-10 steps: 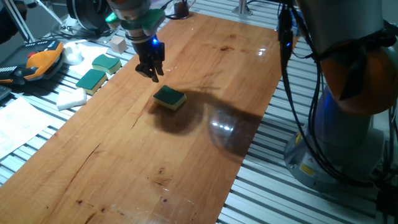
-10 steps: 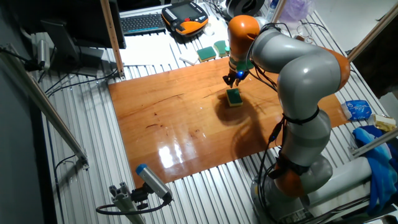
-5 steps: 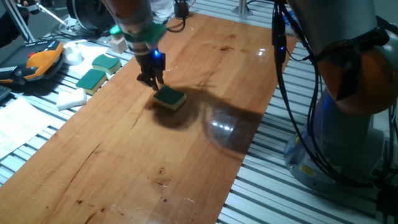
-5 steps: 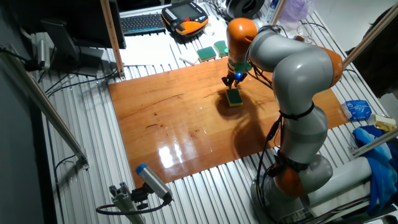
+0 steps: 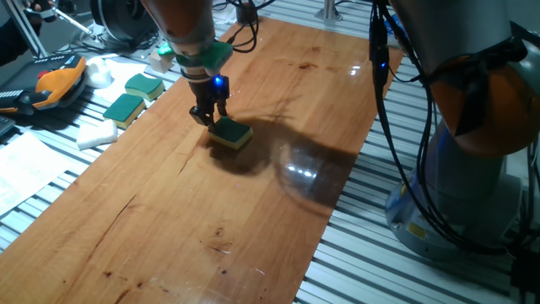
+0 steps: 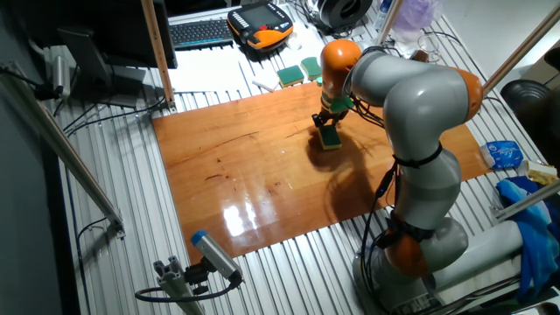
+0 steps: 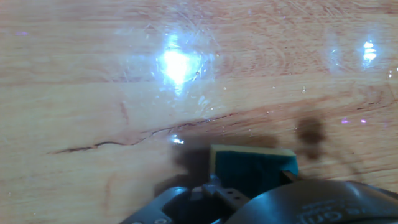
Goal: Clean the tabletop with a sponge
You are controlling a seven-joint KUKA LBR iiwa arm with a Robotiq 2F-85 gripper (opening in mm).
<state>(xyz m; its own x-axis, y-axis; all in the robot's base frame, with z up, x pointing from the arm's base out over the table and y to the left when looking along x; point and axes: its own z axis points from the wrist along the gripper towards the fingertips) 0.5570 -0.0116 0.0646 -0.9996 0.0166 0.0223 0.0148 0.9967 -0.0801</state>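
The sponge [image 5: 230, 132] is being approached on the surface [image 5: 169, 203]; the end effector [image 5: 207, 117], spread unclear, must be centred toward 4 o'clock.

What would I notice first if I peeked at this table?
Probably the big grey and orange robot arm bending over the shiny reddish tabletop. Its tool, with a little blue light, is right down at a green-and-yellow sponge near the board's middle. Two more sponges lie off the board's edge.
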